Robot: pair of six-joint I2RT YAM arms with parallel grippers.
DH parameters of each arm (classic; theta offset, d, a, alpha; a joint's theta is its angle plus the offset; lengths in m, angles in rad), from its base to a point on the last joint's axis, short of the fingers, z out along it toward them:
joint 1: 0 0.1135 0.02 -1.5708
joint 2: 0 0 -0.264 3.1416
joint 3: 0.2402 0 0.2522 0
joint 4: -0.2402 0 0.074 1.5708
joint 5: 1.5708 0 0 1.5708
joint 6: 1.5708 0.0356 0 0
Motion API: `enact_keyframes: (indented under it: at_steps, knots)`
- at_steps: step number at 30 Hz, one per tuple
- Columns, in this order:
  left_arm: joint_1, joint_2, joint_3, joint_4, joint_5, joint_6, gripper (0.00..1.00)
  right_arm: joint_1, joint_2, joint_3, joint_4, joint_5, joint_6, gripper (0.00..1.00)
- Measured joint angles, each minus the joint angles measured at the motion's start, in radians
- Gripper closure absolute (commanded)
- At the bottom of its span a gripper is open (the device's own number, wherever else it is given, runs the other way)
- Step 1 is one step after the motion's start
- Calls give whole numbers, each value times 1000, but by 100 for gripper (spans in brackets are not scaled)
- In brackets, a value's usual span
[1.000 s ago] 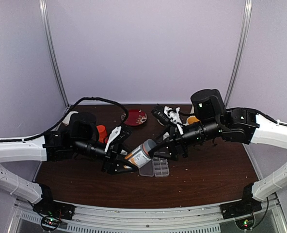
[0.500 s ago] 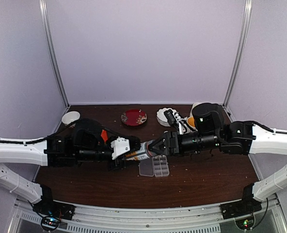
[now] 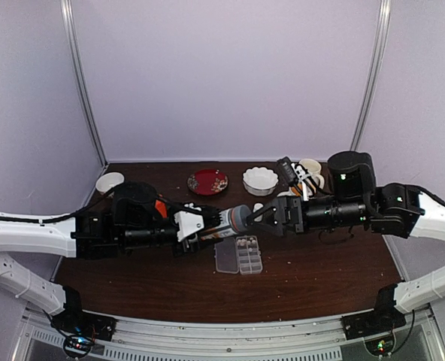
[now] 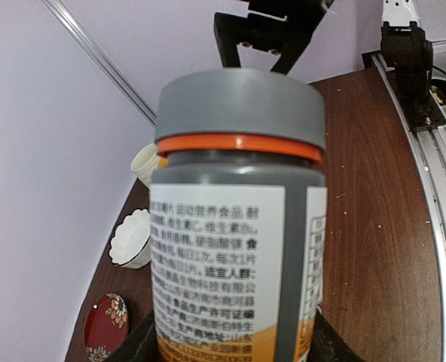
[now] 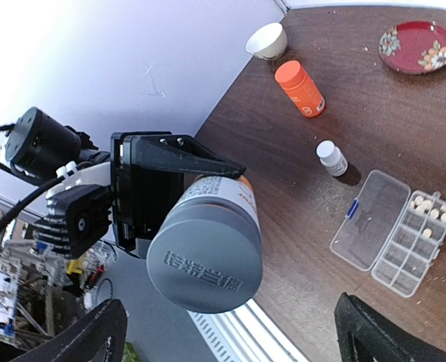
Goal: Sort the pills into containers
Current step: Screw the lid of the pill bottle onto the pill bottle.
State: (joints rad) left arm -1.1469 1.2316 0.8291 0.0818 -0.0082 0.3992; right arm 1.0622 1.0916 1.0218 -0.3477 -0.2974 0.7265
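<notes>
Gripping the grey-capped, white-labelled plastic bottle (image 3: 227,223) sideways, the left gripper (image 3: 201,228) faces the right gripper (image 3: 258,219), spread open just beyond the cap (image 5: 204,260).

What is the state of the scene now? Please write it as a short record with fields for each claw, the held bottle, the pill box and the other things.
left claw: shut on the labelled bottle
labelled bottle: held sideways above the table, grey cap on
right claw: open, facing the grey cap, not gripping it
pill box: on the table, lid open
pills: a few pale ones in the cells at one end
other things: orange bottle standing upright; small white bottle; red plate; white cup
</notes>
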Motion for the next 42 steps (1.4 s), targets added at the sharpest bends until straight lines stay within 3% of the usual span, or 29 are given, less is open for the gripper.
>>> enact_keyframes:
  at_steps: [5,9,15,19,24,31,42]
  knots:
    - [0,-7,0,0,31,-29,100,-20,-14,22,-40,-55,-147,0]
    - [0,-24,-4,2,47,-51,100,-50,-27,22,-42,-116,-169,0]
    - [0,-73,-52,31,64,-80,100,-175,-96,-48,43,-176,23,0]
    - [0,-88,-73,32,77,-93,100,-252,-156,-193,175,-226,198,0]
    - [0,-94,-81,45,94,-107,100,-261,-175,-242,238,-235,259,0]
    - [0,-94,-83,68,147,-150,100,-245,-183,-170,174,-219,14,5]
    - [0,-108,-101,117,237,-296,100,-50,-80,-80,50,-41,-254,9]
